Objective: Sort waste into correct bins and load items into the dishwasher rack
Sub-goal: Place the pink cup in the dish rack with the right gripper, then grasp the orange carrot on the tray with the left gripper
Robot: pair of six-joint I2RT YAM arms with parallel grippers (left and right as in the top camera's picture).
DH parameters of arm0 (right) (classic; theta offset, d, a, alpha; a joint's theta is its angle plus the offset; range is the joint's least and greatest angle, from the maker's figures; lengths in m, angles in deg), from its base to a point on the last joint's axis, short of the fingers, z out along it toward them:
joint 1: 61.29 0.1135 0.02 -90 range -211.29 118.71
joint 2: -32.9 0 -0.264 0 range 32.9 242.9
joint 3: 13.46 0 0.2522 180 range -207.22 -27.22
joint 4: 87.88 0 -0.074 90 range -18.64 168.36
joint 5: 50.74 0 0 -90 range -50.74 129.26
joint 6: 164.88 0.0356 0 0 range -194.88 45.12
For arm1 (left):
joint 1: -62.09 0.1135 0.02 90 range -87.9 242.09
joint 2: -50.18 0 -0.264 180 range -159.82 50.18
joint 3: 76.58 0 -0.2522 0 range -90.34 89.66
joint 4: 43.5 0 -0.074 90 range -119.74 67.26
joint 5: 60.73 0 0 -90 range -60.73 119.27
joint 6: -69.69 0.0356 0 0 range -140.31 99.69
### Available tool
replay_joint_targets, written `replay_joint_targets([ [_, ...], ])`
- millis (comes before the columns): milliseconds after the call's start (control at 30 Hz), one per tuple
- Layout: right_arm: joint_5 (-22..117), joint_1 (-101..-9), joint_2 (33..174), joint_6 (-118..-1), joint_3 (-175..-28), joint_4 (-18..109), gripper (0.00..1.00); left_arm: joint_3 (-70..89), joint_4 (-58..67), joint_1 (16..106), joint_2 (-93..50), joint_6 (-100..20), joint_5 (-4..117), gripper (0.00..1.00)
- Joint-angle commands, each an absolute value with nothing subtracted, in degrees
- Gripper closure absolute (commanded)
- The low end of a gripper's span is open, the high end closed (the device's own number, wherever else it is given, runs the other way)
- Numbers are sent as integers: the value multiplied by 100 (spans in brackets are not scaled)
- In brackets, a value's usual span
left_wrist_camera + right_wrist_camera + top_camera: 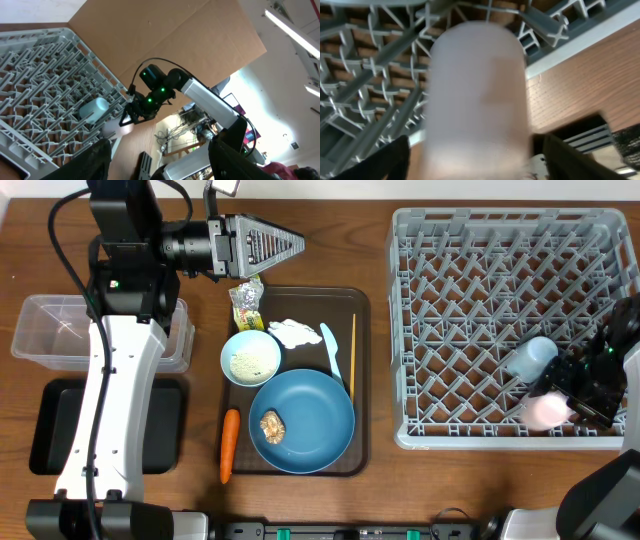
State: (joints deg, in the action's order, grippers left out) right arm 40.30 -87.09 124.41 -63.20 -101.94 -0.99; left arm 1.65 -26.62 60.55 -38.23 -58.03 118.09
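My right gripper (568, 402) hangs over the front right corner of the grey dishwasher rack (480, 280). Its fingers (477, 162) sit either side of the pink cup (477, 90) with a small gap on each side. The pink cup (546, 411) lies in that corner, and the light blue cup (530, 358) lies beside it. My left gripper (290, 245) is open and empty, raised behind the brown tray. On that tray are the blue plate (310, 430) with a brown lump (271, 426), a light blue bowl (250, 357) of rice, a wrapper (247, 305), a napkin (292, 332), a spoon (333, 350) and a chopstick (352, 350).
The carrot (229, 444) lies at the left edge of the brown serving tray (362, 310). The clear tub (50, 330) and the black tray (50, 430) stand at the far left, partly under my left arm. The left wrist view shows the rack (40, 65) and the right arm (165, 85).
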Motion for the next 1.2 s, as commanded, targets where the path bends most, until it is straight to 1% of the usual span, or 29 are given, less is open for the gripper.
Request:
replay_joint_targets([
  [0, 4087, -8753, 12421, -6282, -10146, 70, 12, 124, -2686, 6079, -3798, -5859, 11936, 36],
  [233, 4498, -8746, 12307, -6591, -10716, -127, 12, 124, -2686, 6079, -3798, -5859, 11936, 36],
  [333, 5031, -8746, 12056, -6846, -11180, -182, 12, 124, -2710, 6079, -3798, -5855, 11936, 36],
  [433, 5822, -8702, 11689, -7107, -11695, -129, 8, 124, -2914, 6079, -3801, -5853, 11936, 36],
  [533, 6614, -8545, 11293, -7172, -12130, 91, 5, 124, -3204, 6079, -3798, -5853, 11922, 36],
  [633, 7202, -8270, 10939, -7216, -12253, 461, 4, 124, -3336, 6082, -3801, -5827, 11763, 36],
  [733, 7355, -7887, 10650, -7170, -12251, 810, 3, 124, -3333, 6125, -3801, -5848, 11380, 37],
  [767, 7352, -7767, 10583, -7137, -12251, 896, 3, 124, -3338, 6134, -3796, -5956, 11144, 37],
  [800, 7326, -7662, 10530, -7013, -12251, 968, 3, 124, -3355, 6141, -3768, -6172, 10755, 38],
  [833, 7309, -7583, 10500, -6892, -12251, 1025, 3, 124, -3355, 6138, -3731, -6360, 10344, 41],
  [867, 7311, -7513, 10478, -6768, -12251, 1090, 2, 124, -3346, 6125, -3683, -6537, 9824, 41],
  [933, 7313, -7441, 10476, -6519, -12253, 1191, 3, 124, -3331, 6062, -3591, -6576, 8959, 41],
  [967, 7315, -7433, 10480, -6387, -12251, 1230, 2, 124, -3163, 6027, -3545, -6406, 8471, 41],
  [1033, 7322, -7433, 10480, -6291, -12251, 1256, 3, 124, -2461, 5957, -3475, -6006, 7623, 41],
  [1100, 7344, -7430, 10480, -6289, -12251, 1259, 3, 124, -1316, 5856, -3414, -5300, 6463, 41],
  [1167, 7341, -7391, 10480, -6293, -12246, 1259, 2, 124, -105, 5706, -3398, -4767, 4941, 41],
])
